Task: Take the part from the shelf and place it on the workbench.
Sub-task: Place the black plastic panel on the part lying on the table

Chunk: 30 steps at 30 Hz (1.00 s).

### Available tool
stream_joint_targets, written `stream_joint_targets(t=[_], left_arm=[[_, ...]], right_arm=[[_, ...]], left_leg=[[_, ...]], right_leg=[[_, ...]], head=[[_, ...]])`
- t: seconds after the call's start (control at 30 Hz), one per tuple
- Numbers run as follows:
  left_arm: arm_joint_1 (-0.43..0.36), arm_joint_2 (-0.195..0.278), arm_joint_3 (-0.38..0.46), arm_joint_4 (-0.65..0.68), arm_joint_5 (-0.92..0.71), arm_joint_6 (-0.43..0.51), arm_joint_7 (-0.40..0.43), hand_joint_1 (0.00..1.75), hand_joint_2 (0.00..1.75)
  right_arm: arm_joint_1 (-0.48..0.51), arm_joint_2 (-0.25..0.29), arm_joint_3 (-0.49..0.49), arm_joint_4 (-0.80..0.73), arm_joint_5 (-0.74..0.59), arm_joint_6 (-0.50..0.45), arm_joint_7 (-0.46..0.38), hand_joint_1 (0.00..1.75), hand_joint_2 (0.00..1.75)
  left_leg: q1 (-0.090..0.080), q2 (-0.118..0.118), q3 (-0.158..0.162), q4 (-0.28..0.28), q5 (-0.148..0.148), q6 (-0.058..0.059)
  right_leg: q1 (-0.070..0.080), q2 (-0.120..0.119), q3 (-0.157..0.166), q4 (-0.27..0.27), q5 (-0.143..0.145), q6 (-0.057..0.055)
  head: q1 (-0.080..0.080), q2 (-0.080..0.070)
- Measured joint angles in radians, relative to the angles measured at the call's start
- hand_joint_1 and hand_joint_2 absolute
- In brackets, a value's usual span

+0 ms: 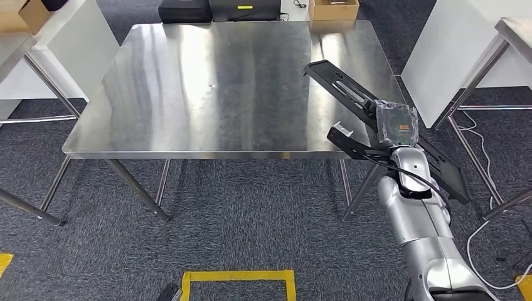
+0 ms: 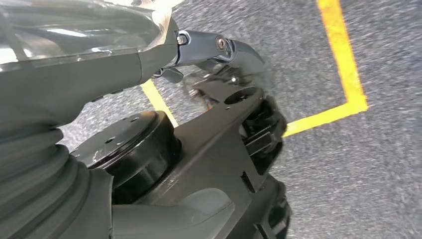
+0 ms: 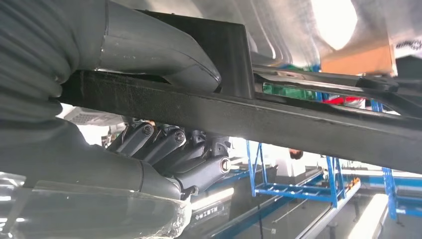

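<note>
Beyond the far edge of the steel surface (image 1: 207, 94) sit two dark cases (image 1: 216, 9) and an open cardboard box (image 1: 334, 9). White panels (image 1: 448, 50) stand off the surface's right side, and a white cabinet (image 1: 66, 44) off its left. Yellow floor tape (image 1: 238, 276) marks a square on the grey carpet in front of the near edge. Nothing lies on the steel top along the right edge where the part hangs.

Part (image 1: 351, 94): a long, flat black plate, with slots cut near its far end. It is held in the air, tilted, crossing the near right corner of the surface; its far end is above the steel top, its near end out past the right edge over the carpet (whether any of it touches the top cannot be told).

Right hand (image 1: 396, 122) grasps the part at mid-length. Right wrist view adds what the head view hides: the thumb (image 3: 164, 55) lies on one face of the plate (image 3: 278, 119), the dark fingers (image 3: 169, 147) curl against the other, with blue racking (image 3: 298, 174) behind.

Left hand (image 2: 219, 55), in the left wrist view, hangs over carpet and yellow tape (image 2: 343, 59); the picture is blurred, but the hand is open and empty.
</note>
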Motion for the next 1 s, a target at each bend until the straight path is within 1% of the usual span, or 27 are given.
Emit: stream_joint_targets(t=[0.03,0.07,0.1,0.17,0.2,0.23,0.27,0.3,0.33,0.37,0.4,0.43,0.47,0.5,0.53,0.57,0.6,0.63,0.67,0.73,0.8,0.93,1.0], left_arm=[[0.0,0.002,0.0,0.0,0.0,0.0,0.0,0.0,1.75],[0.0,0.003,0.0,0.0,0.0,0.001,0.0,0.0,1.75],[0.0,0.005,0.001,0.0,0.0,0.002,0.0,0.0,1.75],[-0.001,0.005,0.002,0.0,0.0,0.009,0.002,0.0,1.75],[-0.003,0.005,0.002,-0.001,0.0,0.015,0.003,0.0,1.75],[-0.004,0.004,0.003,-0.002,0.0,0.021,0.005,0.0,1.75],[-0.007,0.003,0.003,-0.002,0.0,0.028,0.007,0.0,1.75],[-0.009,0.003,0.004,-0.002,0.0,0.032,0.008,0.0,1.75],[-0.011,0.003,0.004,-0.002,0.0,0.035,0.01,0.0,1.75],[-0.011,0.002,0.004,-0.002,0.0,0.037,0.012,0.0,1.75],[-0.01,0.001,0.004,-0.002,0.0,0.037,0.013,0.0,1.75],[-0.009,0.0,0.004,-0.002,0.0,0.037,0.013,0.0,1.75],[-0.008,0.0,0.004,-0.002,0.0,0.038,0.014,0.0,1.75],[-0.007,-0.001,0.004,-0.002,0.0,0.038,0.014,0.0,1.75],[-0.008,-0.001,0.004,-0.002,0.0,0.038,0.014,0.0,1.75],[-0.008,-0.001,0.004,-0.002,0.0,0.038,0.014,0.0,1.75],[-0.009,-0.001,0.004,-0.002,0.0,0.038,0.014,0.0,1.75],[-0.009,-0.001,0.004,-0.002,0.0,0.038,0.014,0.0,1.75],[-0.009,-0.001,0.004,-0.002,0.0,0.038,0.014,0.0,1.75],[-0.009,-0.001,0.004,-0.002,0.0,0.038,0.014,0.0,1.75],[-0.009,-0.002,0.004,-0.002,0.0,0.042,0.016,0.0,1.75],[-0.009,-0.003,0.008,-0.002,0.0,0.062,0.024,0.0,1.75],[-0.009,-0.003,0.014,-0.002,-0.003,0.069,0.026,0.0,1.75]], right_arm=[[0.0,0.001,0.0,0.0,0.0,0.002,0.0,1.75,1.75],[0.0,0.002,0.0,0.0,0.0,0.006,0.0,1.75,1.75],[-0.001,0.003,0.0,-0.001,0.001,0.009,0.0,1.75,1.75],[-0.004,0.004,0.0,-0.003,0.002,0.013,0.0,1.75,1.75],[-0.006,0.004,0.0,-0.005,0.003,0.013,0.0,1.75,1.75],[-0.009,0.005,0.0,-0.007,0.005,0.013,0.0,1.75,1.75],[-0.015,0.005,0.001,-0.008,0.006,0.014,-0.001,1.75,1.75],[-0.019,0.006,0.001,-0.008,0.007,0.014,-0.001,1.75,1.75],[-0.021,0.006,0.001,-0.007,0.008,0.015,-0.001,1.75,1.75],[-0.02,0.006,0.001,-0.005,0.009,0.016,-0.002,1.75,1.75],[-0.016,0.005,0.001,-0.004,0.009,0.016,-0.002,1.75,1.75],[-0.011,0.005,0.001,-0.002,0.009,0.016,-0.002,1.75,1.75],[-0.008,0.005,0.001,0.0,0.009,0.016,-0.002,1.75,1.75],[-0.007,0.005,0.001,0.0,0.009,0.016,-0.002,1.75,1.75],[-0.009,0.005,0.001,0.001,0.009,0.016,-0.002,1.75,1.75],[-0.013,0.006,0.001,0.001,0.009,0.016,-0.002,1.75,1.75],[-0.015,0.006,0.001,0.001,0.009,0.017,-0.002,1.75,1.75],[-0.017,0.007,0.001,0.001,0.009,0.017,-0.002,1.75,1.75],[-0.018,0.007,0.001,0.001,0.009,0.017,-0.002,1.75,1.75],[-0.02,0.007,0.001,0.001,0.01,0.017,-0.002,1.75,1.75],[-0.023,0.007,0.001,0.001,0.01,0.017,-0.002,1.75,1.75],[-0.028,0.012,0.002,0.002,0.017,0.017,-0.001,1.75,1.75],[-0.034,0.017,0.002,0.006,0.023,0.017,0.0,1.75,1.75]], left_leg=[[-0.005,-0.003,0.014,-0.058,0.058,0.011],[-0.011,-0.005,0.029,-0.098,0.103,0.021],[-0.016,-0.007,0.037,-0.116,0.128,0.027],[-0.02,-0.008,0.051,-0.122,0.128,0.032],[-0.02,-0.008,0.06,-0.131,0.128,0.034],[-0.019,-0.008,0.071,-0.143,0.127,0.036],[-0.018,-0.007,0.082,-0.153,0.124,0.04],[-0.019,-0.008,0.089,-0.157,0.12,0.044],[-0.02,-0.009,0.093,-0.158,0.115,0.049],[-0.02,-0.011,0.096,-0.157,0.11,0.051],[-0.021,-0.013,0.1,-0.155,0.103,0.052],[-0.02,-0.017,0.105,-0.152,0.096,0.05],[-0.02,-0.019,0.11,-0.145,0.088,0.048],[-0.02,-0.021,0.113,-0.136,0.077,0.044],[-0.021,-0.023,0.114,-0.125,0.067,0.039],[-0.023,-0.024,0.113,-0.117,0.058,0.034],[-0.024,-0.025,0.112,-0.111,0.052,0.03],[-0.025,-0.025,0.112,-0.108,0.049,0.031],[-0.025,-0.025,0.112,-0.107,0.048,0.033],[-0.024,-0.024,0.113,-0.107,0.048,0.038],[-0.023,-0.022,0.114,-0.11,0.047,0.036],[-0.023,-0.02,0.116,-0.112,0.046,0.031],[-0.023,-0.02,0.116,-0.112,0.046,0.027]], right_leg=[[0.002,0.002,0.013,-0.002,-0.01,0.003],[0.003,0.005,0.022,-0.004,-0.019,0.009],[0.003,0.007,0.027,-0.006,-0.025,0.015],[0.008,0.009,0.034,-0.014,-0.035,0.028],[0.008,0.005,0.034,-0.013,-0.04,0.032],[0.01,0.001,0.027,0.002,-0.048,0.034],[0.011,-0.003,0.004,0.043,-0.063,0.034],[0.009,-0.006,-0.033,0.103,-0.08,0.032],[0.009,-0.006,-0.081,0.173,-0.097,0.031],[0.009,-0.005,-0.128,0.233,-0.106,0.032],[0.008,-0.005,-0.161,0.262,-0.098,0.038],[0.006,-0.005,-0.174,0.252,-0.074,0.048],[0.004,-0.006,-0.165,0.202,-0.034,0.06],[0.0,-0.008,-0.145,0.13,0.011,0.071],[0.0,-0.009,-0.122,0.067,0.045,0.075],[0.0,-0.01,-0.105,0.023,0.067,0.071],[0.001,-0.011,-0.096,0.005,0.074,0.062],[0.002,-0.01,-0.093,0.005,0.074,0.054],[0.001,-0.009,-0.093,0.004,0.074,0.049],[0.002,-0.008,-0.092,0.003,0.075,0.048],[0.004,-0.006,-0.092,0.003,0.074,0.047],[0.005,-0.004,-0.091,0.004,0.072,0.039],[0.005,-0.004,-0.091,0.004,0.072,0.038]], head=[[0.001,0.0],[0.001,0.0],[0.001,0.0],[0.0,0.0],[0.0,0.0],[0.001,0.0],[0.002,0.0],[0.003,0.0],[0.004,0.0],[0.004,0.0],[0.004,0.0],[0.004,0.0],[0.004,0.0],[0.005,0.0],[0.005,0.0],[0.005,0.0],[0.004,0.0],[0.004,0.0],[0.003,0.0],[0.003,0.0],[0.003,0.0],[0.004,0.0],[0.004,0.0]])
